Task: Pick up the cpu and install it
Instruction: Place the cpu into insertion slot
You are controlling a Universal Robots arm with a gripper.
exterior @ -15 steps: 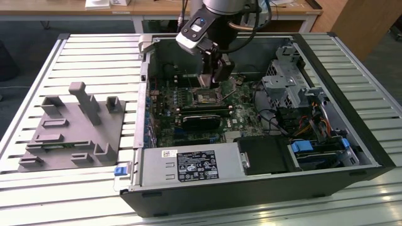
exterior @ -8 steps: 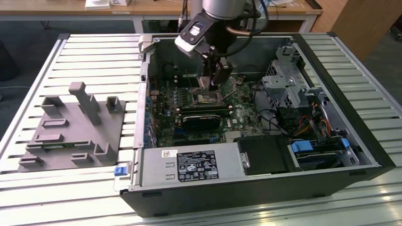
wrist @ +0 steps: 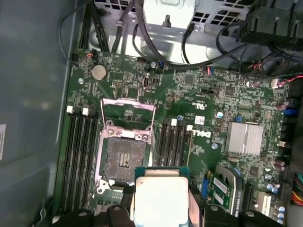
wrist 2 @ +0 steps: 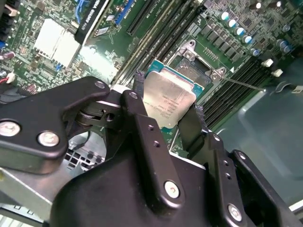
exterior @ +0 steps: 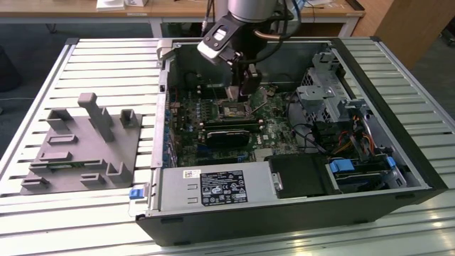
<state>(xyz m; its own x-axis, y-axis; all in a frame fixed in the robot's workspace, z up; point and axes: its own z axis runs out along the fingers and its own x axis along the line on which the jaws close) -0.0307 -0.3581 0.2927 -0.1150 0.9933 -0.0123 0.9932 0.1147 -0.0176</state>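
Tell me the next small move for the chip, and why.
Probably ease the chip across until it's squarely over the open socket: the gripper grips it above the board, and in the first wrist view it lies beside the socket, not over it.

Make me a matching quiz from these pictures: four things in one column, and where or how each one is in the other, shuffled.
Things
1. cpu
2. cpu socket
3. grey fixture
4. finned heatsink

States
A. open and empty
B. on the slatted table, outside the computer case
C. held in the gripper
D. silvery ribs, sitting on the motherboard

Pairs: 1-C, 2-A, 3-B, 4-D
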